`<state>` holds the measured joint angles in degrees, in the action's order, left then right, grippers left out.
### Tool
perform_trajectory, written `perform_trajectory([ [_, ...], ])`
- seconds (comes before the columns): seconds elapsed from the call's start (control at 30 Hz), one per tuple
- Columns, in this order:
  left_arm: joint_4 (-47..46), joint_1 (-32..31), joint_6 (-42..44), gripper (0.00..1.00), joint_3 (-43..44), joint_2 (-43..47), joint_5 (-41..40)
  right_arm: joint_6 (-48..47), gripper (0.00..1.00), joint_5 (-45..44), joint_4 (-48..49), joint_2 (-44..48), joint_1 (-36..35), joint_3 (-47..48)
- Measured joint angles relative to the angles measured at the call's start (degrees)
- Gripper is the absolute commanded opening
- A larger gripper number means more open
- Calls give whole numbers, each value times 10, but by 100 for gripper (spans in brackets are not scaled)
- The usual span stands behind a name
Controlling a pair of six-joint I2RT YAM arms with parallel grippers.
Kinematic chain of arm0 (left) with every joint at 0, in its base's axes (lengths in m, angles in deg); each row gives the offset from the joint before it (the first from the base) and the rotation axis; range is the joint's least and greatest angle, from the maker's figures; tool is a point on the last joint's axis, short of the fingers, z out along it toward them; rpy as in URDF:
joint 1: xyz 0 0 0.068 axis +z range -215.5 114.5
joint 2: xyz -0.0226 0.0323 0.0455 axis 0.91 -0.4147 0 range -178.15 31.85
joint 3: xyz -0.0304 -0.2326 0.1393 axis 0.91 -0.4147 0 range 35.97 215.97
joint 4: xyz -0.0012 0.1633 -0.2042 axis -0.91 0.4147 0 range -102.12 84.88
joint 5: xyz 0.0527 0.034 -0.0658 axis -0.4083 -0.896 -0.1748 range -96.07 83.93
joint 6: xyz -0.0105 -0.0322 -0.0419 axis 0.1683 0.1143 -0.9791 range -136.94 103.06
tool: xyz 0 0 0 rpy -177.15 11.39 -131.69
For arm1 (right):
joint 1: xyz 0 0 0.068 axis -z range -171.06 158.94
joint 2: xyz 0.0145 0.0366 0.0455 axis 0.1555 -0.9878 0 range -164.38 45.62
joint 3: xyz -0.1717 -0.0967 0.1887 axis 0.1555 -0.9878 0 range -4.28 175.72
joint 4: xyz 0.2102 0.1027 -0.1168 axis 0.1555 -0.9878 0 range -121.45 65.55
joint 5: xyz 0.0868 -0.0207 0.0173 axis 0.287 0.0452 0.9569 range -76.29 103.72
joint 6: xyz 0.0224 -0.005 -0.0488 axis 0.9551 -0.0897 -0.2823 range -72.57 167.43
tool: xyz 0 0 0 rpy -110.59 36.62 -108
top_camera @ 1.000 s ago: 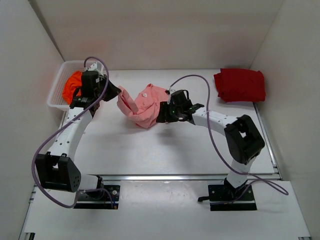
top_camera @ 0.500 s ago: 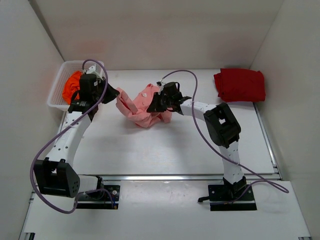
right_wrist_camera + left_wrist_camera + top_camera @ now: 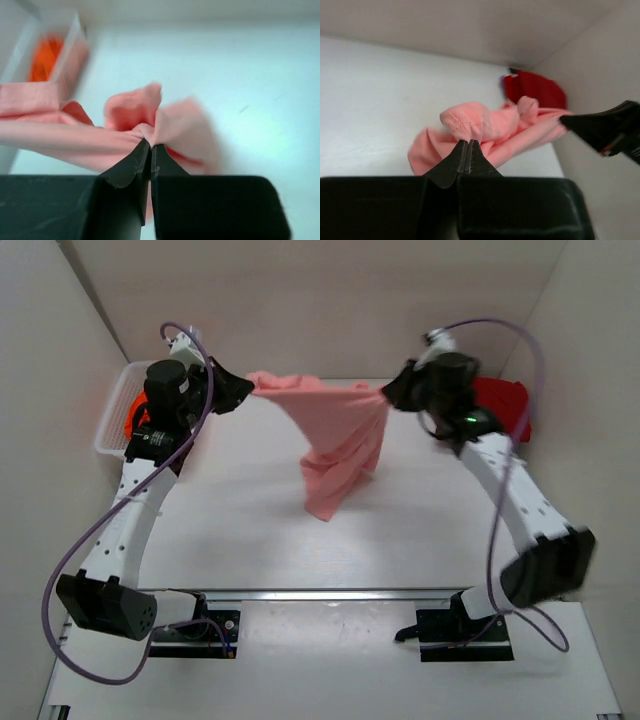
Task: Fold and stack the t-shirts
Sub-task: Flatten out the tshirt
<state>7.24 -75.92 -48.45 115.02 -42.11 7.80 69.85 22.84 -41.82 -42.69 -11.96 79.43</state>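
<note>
The salmon-pink t-shirt (image 3: 335,445) hangs in the air, stretched between my two grippers, its lower part drooping toward the table. My left gripper (image 3: 247,388) is shut on its left end (image 3: 465,127). My right gripper (image 3: 388,395) is shut on its right end (image 3: 145,131). The dark red t-shirt (image 3: 500,408) lies folded at the back right, partly hidden behind my right arm; it also shows in the left wrist view (image 3: 535,90). The bright orange t-shirt (image 3: 128,418) lies in the white basket (image 3: 110,425), mostly hidden by my left arm; it also shows in the right wrist view (image 3: 46,59).
The white lattice basket stands at the back left against the wall. White walls close the table on the left, back and right. A metal rail (image 3: 350,592) runs along the table's near edge.
Both grippers rose and moved apart, the right one swinging far to the right. The pink shirt left the table and now hangs stretched between them.
</note>
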Motion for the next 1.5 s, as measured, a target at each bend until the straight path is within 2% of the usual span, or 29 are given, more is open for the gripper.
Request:
perform_trajectory([
  [0.07, -10, -19, -9, 0, 37, 13, 20, -3, 0, -5, -3, 99, 62, 12],
  [0.17, -23, -43, -25, 0, 60, 49, 56, -9, 0, 14, -20, 173, 122, 77],
  [0.33, -40, -43, -43, 0, 85, 104, 82, -50, 0, 37, -90, 156, 109, 256],
  [0.43, -38, -43, -40, 0, 112, 108, 78, -71, 0, 23, -118, 136, 90, 304],
  [0.53, -33, -43, -37, 0, 127, 101, 73, -80, 1, 12, -139, 122, 81, 304],
  [0.73, -13, -39, -30, 0, 129, 69, 63, -90, 0, 7, -170, 119, 83, 242],
  [0.93, 14, -36, -17, 0, 141, 38, 48, -92, 1, 14, -178, 119, 92, 248],
  [1.1, 29, -39, -2, 0, 167, 41, 35, -91, 1, 23, -175, 155, 95, 231],
  [1.23, 35, -47, 5, 0, 171, 61, 34, -76, 0, 78, -173, 216, 140, 200],
  [1.4, 44, -54, 11, 0, 190, 75, 37, -47, 0, 196, -165, 261, 232, 202],
  [1.5, 50, -52, 19, 0, 212, 66, 34, -41, 0, 222, -154, 257, 233, 202],
])
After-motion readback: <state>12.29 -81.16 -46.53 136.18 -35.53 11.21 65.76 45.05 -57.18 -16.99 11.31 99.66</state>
